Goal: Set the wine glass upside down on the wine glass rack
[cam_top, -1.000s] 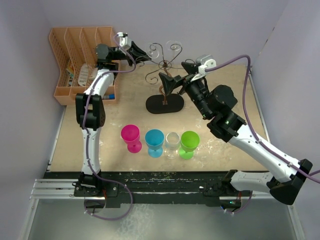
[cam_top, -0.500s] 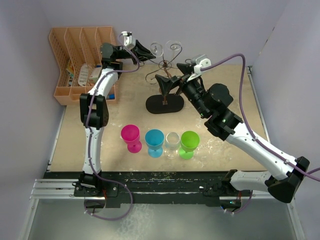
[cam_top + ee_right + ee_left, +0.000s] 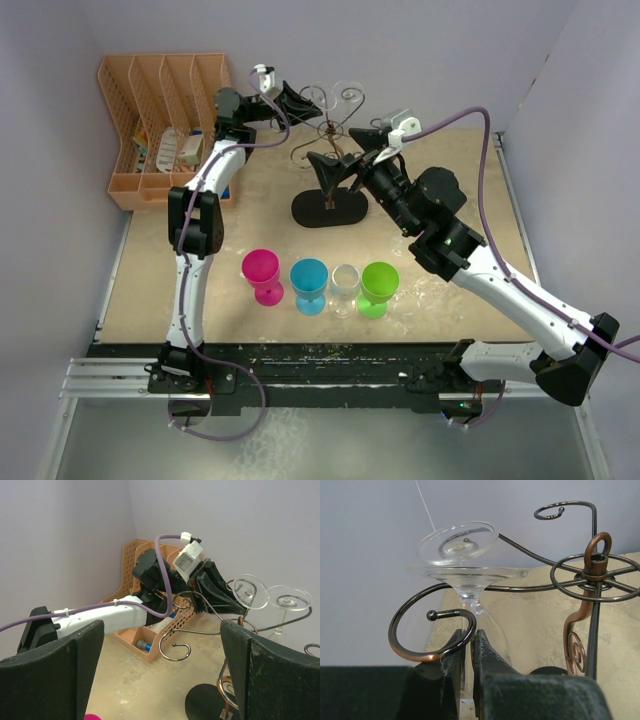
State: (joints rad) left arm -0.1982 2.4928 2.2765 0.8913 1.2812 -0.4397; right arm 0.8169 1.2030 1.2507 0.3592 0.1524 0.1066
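Note:
My left gripper (image 3: 297, 102) (image 3: 469, 633) is shut on the stem of a clear wine glass (image 3: 313, 97) (image 3: 470, 573), held upside down with its foot on top. It is at the left scroll arm (image 3: 420, 630) of the dark wire wine glass rack (image 3: 330, 150) (image 3: 210, 611). The stem sits right beside the curl, and the foot is level with the arm behind it. A second clear glass (image 3: 348, 95) (image 3: 289, 599) hangs on the rack just beyond. My right gripper (image 3: 352, 150) (image 3: 162, 626) is wide open and empty, close to the right of the rack's stem.
A peach slotted organizer (image 3: 160, 120) stands at the back left with small items in it. A pink (image 3: 262, 270), a blue (image 3: 309, 280), a clear (image 3: 345, 287) and a green goblet (image 3: 379, 286) stand in a row near the front. The rack's black oval base (image 3: 330, 209) lies mid-table.
My left gripper has moved to the right with the glass, bringing it up to the rack's left scroll arm. The right gripper shifted slightly left, then stayed still.

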